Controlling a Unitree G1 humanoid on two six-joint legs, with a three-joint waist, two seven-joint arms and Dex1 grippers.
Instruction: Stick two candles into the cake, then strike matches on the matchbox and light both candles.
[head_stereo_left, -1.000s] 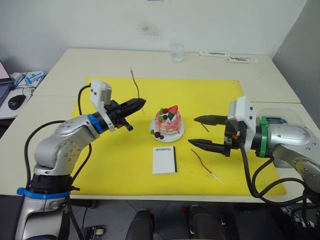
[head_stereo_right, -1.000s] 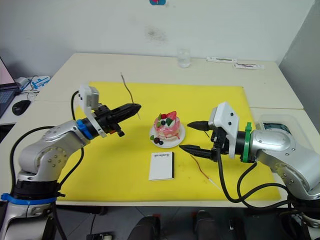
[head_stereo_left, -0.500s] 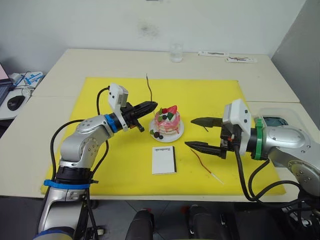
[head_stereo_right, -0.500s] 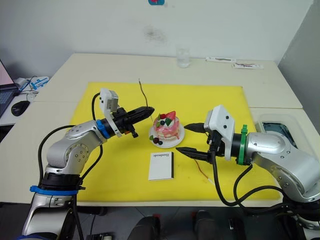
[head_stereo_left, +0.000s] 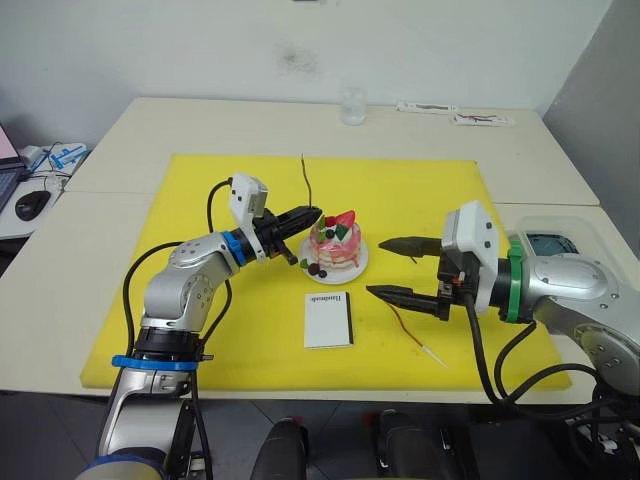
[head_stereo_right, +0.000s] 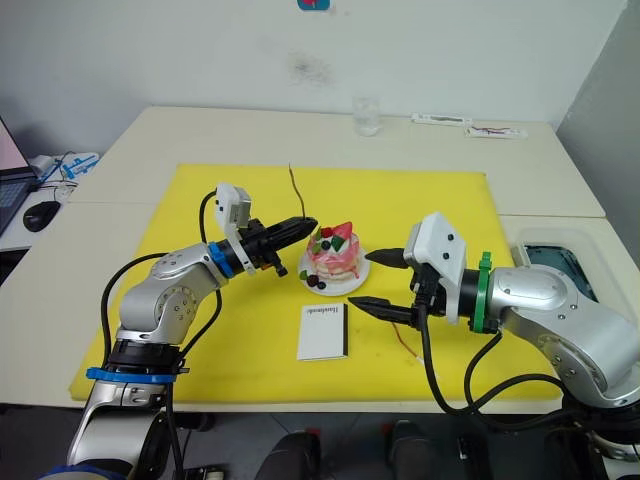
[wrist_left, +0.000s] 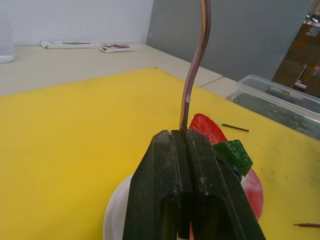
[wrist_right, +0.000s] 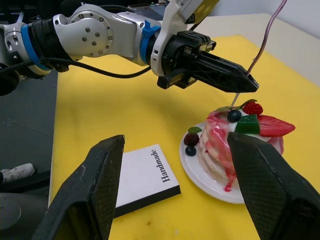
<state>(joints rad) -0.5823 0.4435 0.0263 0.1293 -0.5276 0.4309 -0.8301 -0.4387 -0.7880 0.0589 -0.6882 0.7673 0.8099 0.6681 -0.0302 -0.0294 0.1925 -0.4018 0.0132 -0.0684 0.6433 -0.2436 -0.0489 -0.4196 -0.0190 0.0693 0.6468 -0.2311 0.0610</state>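
Left eye view, yellow mat (head_stereo_left: 400, 190) on beige table (head_stereo_left: 200, 125), left pincer (head_stereo_left: 312, 214) gripping candle (head_stereo_left: 306, 178), right pincer (head_stereo_left: 385, 266) spread.

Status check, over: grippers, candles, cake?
Left gripper shut on tan candle, poised over cake. Right gripper open, empty. Red candle lying on mat beside matchbox. Nothing in the way.
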